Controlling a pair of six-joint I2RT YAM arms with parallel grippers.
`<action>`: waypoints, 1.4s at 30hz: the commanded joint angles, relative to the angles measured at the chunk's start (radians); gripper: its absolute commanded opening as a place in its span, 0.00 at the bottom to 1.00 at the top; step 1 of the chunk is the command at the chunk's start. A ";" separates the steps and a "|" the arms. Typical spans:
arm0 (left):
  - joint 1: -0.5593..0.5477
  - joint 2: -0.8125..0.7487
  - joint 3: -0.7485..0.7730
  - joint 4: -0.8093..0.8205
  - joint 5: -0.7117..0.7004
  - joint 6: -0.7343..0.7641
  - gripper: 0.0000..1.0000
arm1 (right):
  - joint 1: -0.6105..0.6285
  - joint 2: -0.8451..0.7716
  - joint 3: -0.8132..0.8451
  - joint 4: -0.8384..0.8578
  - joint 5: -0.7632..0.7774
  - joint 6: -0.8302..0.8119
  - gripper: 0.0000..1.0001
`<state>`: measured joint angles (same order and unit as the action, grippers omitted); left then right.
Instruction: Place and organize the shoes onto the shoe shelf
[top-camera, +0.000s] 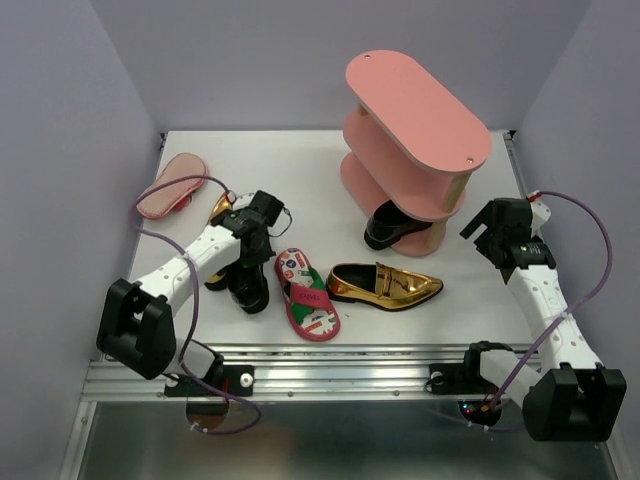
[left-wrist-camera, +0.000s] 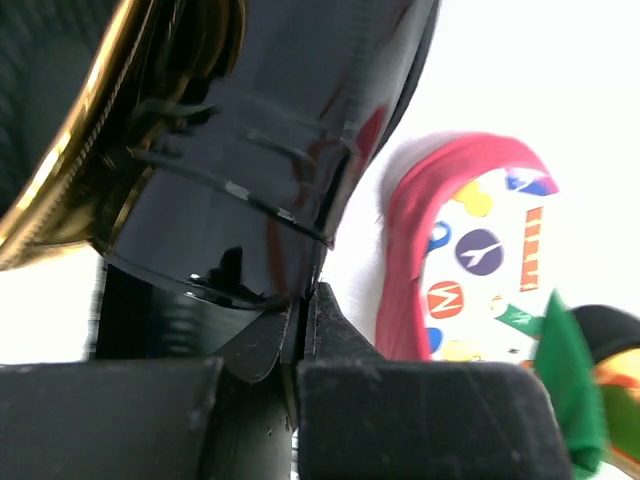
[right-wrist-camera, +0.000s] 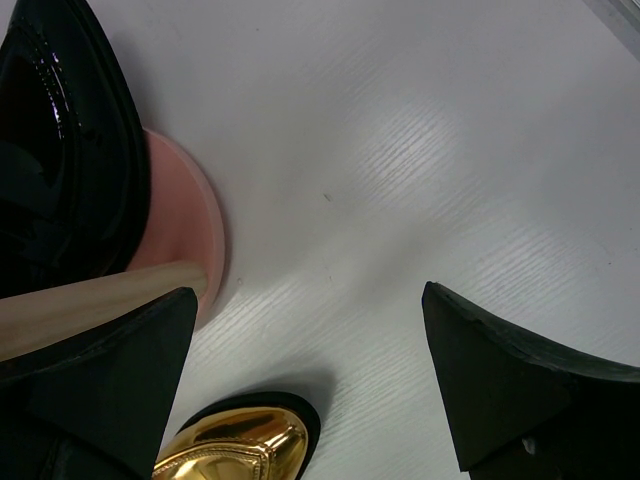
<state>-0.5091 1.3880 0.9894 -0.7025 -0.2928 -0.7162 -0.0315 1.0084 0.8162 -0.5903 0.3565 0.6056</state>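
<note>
The pink shoe shelf (top-camera: 415, 110) stands at the back right. One black loafer (top-camera: 392, 228) sits on its bottom board, also in the right wrist view (right-wrist-camera: 60, 150). My left gripper (top-camera: 250, 252) is shut on the rim of the other black loafer (top-camera: 248, 288); in the left wrist view the jaws (left-wrist-camera: 303, 300) pinch its edge (left-wrist-camera: 280, 130). A gold loafer (top-camera: 385, 285) lies on the table in front of the shelf. The second gold loafer (top-camera: 219, 210) is partly hidden behind my left arm. A printed flip-flop (top-camera: 307, 293) lies beside the held loafer. My right gripper (top-camera: 490, 235) is open and empty.
The second flip-flop (top-camera: 172, 185) lies sole up at the far left. In the right wrist view the shelf's bottom board (right-wrist-camera: 190, 230) lies just above the left finger's tip and the gold loafer's toe (right-wrist-camera: 235, 450) between my open fingers (right-wrist-camera: 500, 390). Purple walls enclose the table.
</note>
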 joint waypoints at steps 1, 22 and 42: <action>0.007 -0.014 0.208 -0.034 -0.198 0.113 0.00 | -0.002 -0.005 0.028 0.047 -0.014 -0.006 1.00; -0.012 0.310 0.436 0.570 0.033 0.971 0.00 | -0.002 -0.042 0.034 0.017 0.002 -0.006 1.00; -0.042 0.329 0.569 0.356 -0.081 0.868 0.66 | -0.002 -0.040 0.038 0.006 -0.001 -0.003 1.00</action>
<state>-0.5438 1.8626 1.5017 -0.3153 -0.3069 0.2008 -0.0315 0.9794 0.8162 -0.5957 0.3542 0.6060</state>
